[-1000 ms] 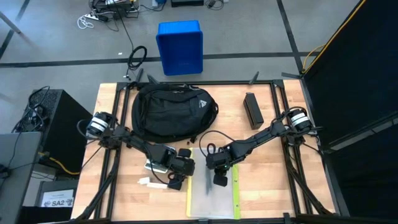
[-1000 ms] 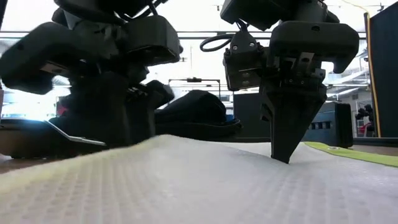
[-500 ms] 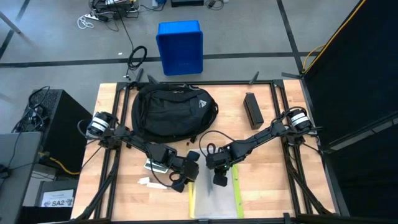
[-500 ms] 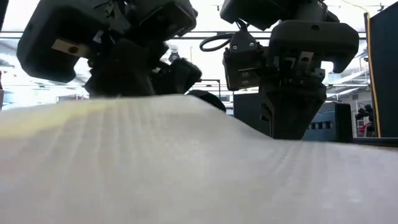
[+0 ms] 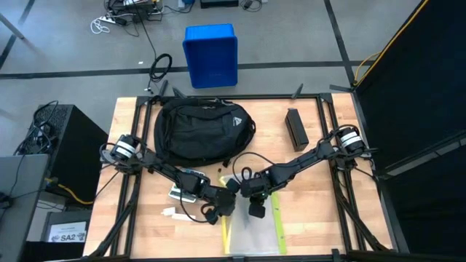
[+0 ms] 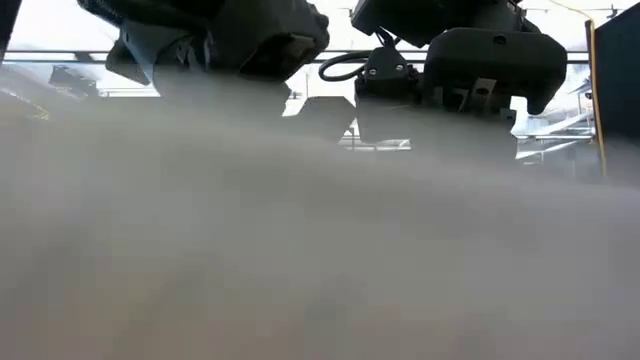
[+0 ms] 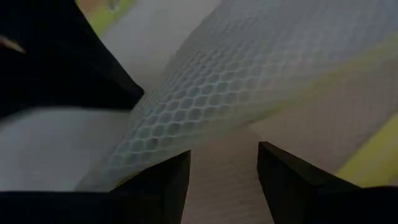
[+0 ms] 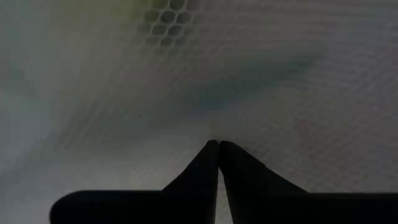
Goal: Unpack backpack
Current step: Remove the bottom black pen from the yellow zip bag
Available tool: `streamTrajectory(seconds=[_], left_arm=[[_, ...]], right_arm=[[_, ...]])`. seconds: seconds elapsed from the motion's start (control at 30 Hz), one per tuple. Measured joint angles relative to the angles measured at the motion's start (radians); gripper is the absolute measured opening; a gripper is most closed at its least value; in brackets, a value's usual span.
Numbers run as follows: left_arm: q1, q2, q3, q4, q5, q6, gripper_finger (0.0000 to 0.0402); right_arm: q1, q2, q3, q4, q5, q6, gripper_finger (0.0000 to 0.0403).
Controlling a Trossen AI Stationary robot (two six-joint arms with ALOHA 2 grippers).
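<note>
The black backpack (image 5: pixel 202 131) lies at the far middle of the table, touched by neither arm. A translucent honeycomb-mesh pouch (image 5: pixel 262 233) with yellow-green edges lies near the front edge. Its left edge is raised, and it fills the low view (image 6: pixel 300 250). My left gripper (image 5: pixel 220 211) is at that raised edge, its fingers apart. My right gripper (image 5: pixel 256 212) stands on the pouch's far part, shut. The pouch hides both grippers' fingertips in the low view. My left gripper pinches nothing. The pouch's raised left edge (image 7: pixel 143 162) leans on one finger (image 7: pixel 155 186) and slopes up from it, off the table. The fingers come slanting down from the table's left. My right gripper presses its shut fingertips (image 8: pixel 217 149) down on the pouch's mesh face (image 8: pixel 261 112), slanting down from the right and far side. The pouch lies on the table under them.
A black oblong box (image 5: pixel 295 128) lies at the far right of the table. Small pale items (image 5: pixel 175 212) lie left of the pouch, under my left arm. A blue bin (image 5: pixel 210 54) stands on the floor beyond the far edge. A dark panel (image 5: pixel 415 87) borders the right side.
My left gripper has moved toward the table's right edge, rolled about its own axis and tipped. It has lifted the pouch's left edge, which has folded over toward the right and risen in front of the low camera. The part of the pouch under my right gripper has stayed down.
</note>
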Motion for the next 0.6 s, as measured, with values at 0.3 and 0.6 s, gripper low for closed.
streamTrajectory(seconds=[0.3, 0.6], left_arm=[[0.009, 0.007, -0.004, 0.039, -0.002, 0.055, 0.0157], [0.007, 0.007, -0.005, 0.03, -0.003, 0.063, 0.0157]], right_arm=[[-0.01, -0.002, -0.004, 0.023, -0.043, -0.016, 0.0], [-0.033, -0.002, -0.005, 0.021, -0.092, -0.078, 0.0]])
